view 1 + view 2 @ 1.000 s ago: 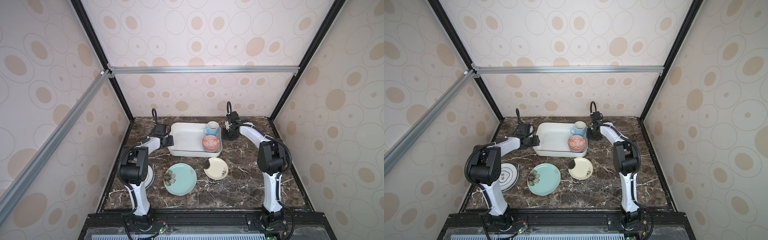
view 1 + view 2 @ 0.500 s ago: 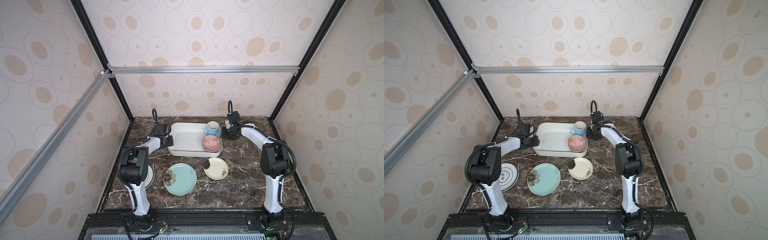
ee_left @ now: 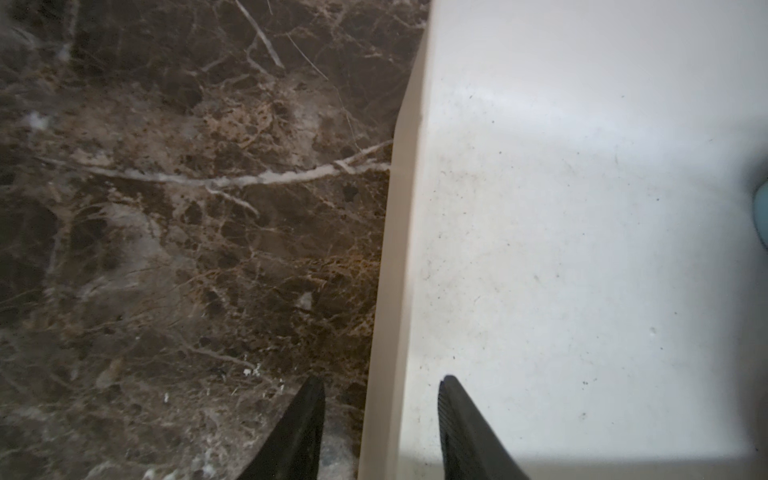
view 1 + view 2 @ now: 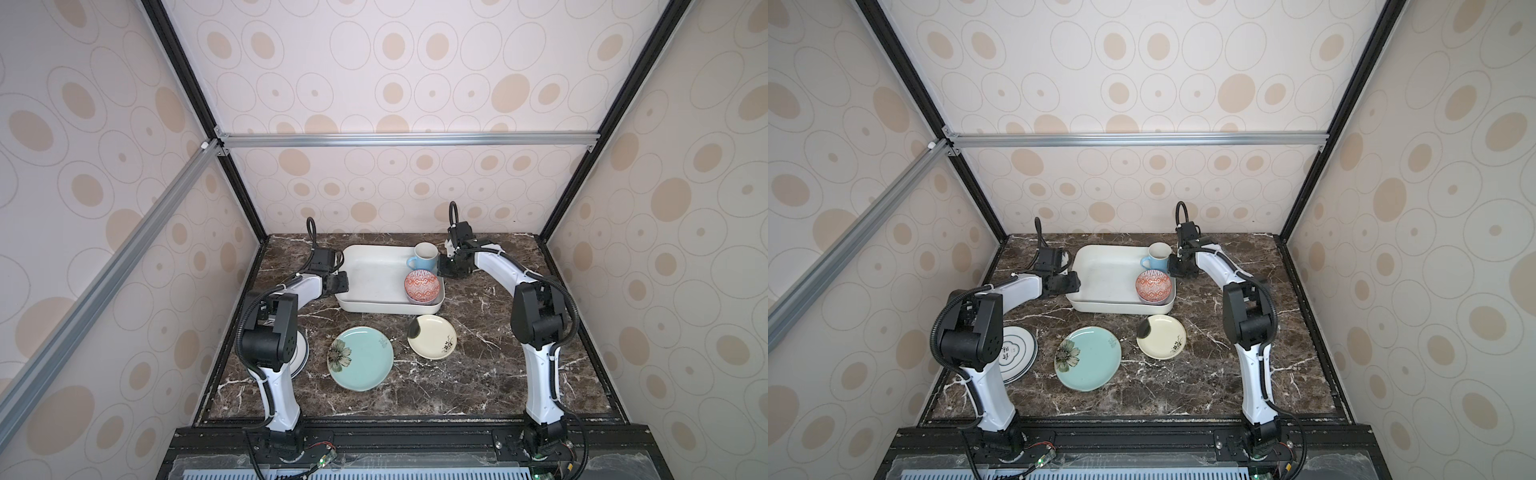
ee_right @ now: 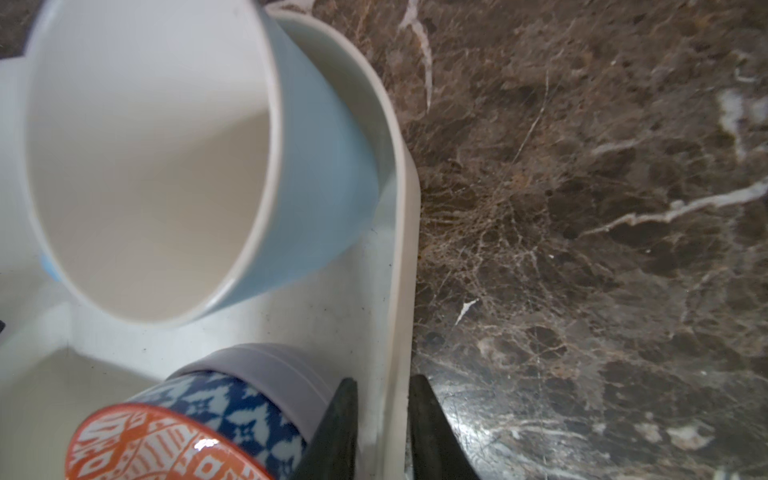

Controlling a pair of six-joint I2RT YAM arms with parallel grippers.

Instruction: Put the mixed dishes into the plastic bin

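Note:
The white plastic bin (image 4: 374, 309) (image 4: 1113, 308) stands at the back middle. It holds a light-blue mug (image 4: 424, 257) (image 5: 316, 166) and a red-patterned bowl (image 4: 422, 286) nested in a lavender bowl (image 5: 270, 365). My left gripper (image 4: 338, 282) (image 3: 382, 379) straddles the bin's left rim, open, with a gap on the outer side. At the opposite side, my right gripper (image 4: 444, 270) (image 5: 383, 379) is closing on the right rim, next to the lavender bowl. A teal flower plate (image 4: 360, 364) and a small cream plate (image 4: 432, 341) lie on the marble in front of the bin.
A white blue-rimmed plate (image 4: 1017, 353) lies at the front left, partly hidden behind the left arm's elbow (image 4: 971, 328). The black frame posts and patterned walls close in the table on three sides. Bare marble lies to the right of the bin (image 4: 490, 299).
Both grippers stay at the bin's two rims with their jaws drawn closer in. The right arm's elbow has swayed a little. The dishes have not moved.

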